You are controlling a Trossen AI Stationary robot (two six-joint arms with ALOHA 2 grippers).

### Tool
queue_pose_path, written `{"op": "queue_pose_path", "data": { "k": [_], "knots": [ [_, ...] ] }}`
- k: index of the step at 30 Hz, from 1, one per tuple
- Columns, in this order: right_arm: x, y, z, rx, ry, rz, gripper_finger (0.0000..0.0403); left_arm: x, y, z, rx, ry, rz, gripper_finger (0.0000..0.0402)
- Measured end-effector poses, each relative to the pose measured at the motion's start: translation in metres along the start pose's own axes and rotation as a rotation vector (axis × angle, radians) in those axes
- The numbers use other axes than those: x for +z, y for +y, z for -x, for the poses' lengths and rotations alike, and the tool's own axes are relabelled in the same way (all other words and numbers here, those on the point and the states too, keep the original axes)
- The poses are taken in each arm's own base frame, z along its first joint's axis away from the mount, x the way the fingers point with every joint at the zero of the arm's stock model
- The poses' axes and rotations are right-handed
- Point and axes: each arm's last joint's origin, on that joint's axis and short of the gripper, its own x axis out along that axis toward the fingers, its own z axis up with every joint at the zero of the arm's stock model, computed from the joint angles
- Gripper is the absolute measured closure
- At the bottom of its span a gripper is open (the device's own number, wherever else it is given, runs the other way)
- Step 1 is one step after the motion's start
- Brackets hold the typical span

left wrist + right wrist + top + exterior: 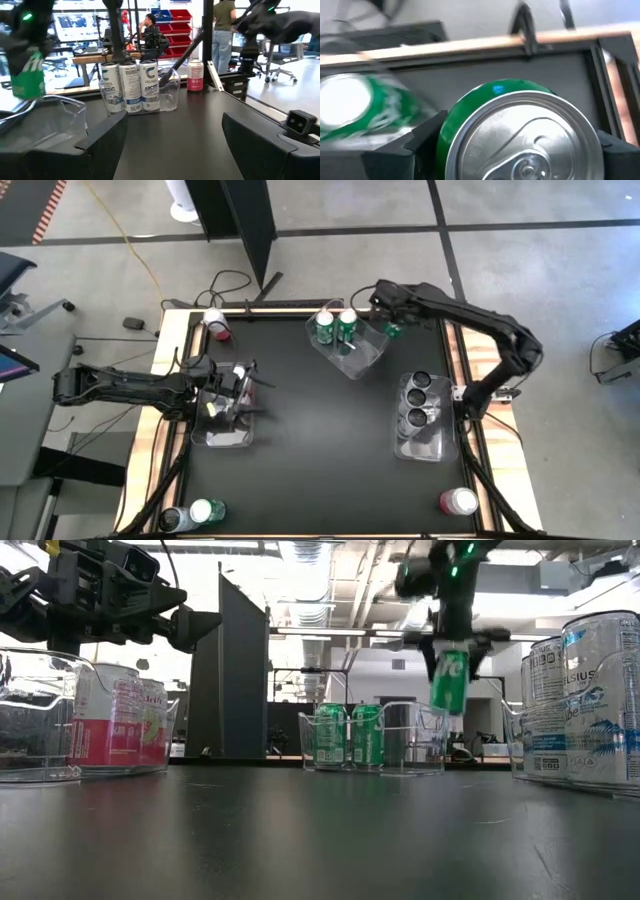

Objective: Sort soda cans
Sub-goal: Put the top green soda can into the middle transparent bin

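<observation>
My right gripper (452,645) is shut on a green soda can (450,680), which hangs in the air just right of the far middle clear bin (365,358). Two green cans (336,326) stand upright in that bin. The right bin (420,442) holds three silver-topped white cans (421,400). The left bin (225,438) holds red and pink cans (120,725). My left gripper (250,390) hovers level over the left bin, open, with nothing between its fingers (100,145). My right gripper pinches the green can's side wall just below the silver top (445,135) between its two fingers (415,145). The fingers come slanting down from above. The can hangs nearly upright, top up, lifted just right of the far middle bin.
Loose cans stand on the black table: a red one (218,326) at the far left corner, a dark one (175,518) and a green one (207,510) at the near left corner, and a pink one (458,500) at the near right. People stand beyond the table.
</observation>
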Motion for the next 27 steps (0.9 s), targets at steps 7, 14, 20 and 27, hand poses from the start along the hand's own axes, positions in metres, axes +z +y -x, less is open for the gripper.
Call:
{"op": "queue_pose_path", "data": {
  "k": [7, 14, 20, 27],
  "knots": [
    [-0.007, 0.0, 0.053, 0.217, -0.18, 0.158, 0.0089, 0.0, 0.001, 0.0, 0.04, 0.003, -0.021, 0.0086],
    [-0.019, 0.036, 0.048, 0.384, -0.197, 0.388, 0.0089, 0.006, 0.005, -0.003, 0.086, 0.008, -0.036, 0.0086],
    [-0.025, 0.051, 0.012, 0.317, -0.091, 0.472, 0.0089, 0.009, 0.007, -0.006, 0.092, 0.022, -0.033, 0.0086],
    [-0.021, 0.073, -0.02, 0.261, -0.016, 0.536, 0.0089, 0.009, 0.007, -0.006, 0.108, 0.025, -0.045, 0.0086]
  ]
}}
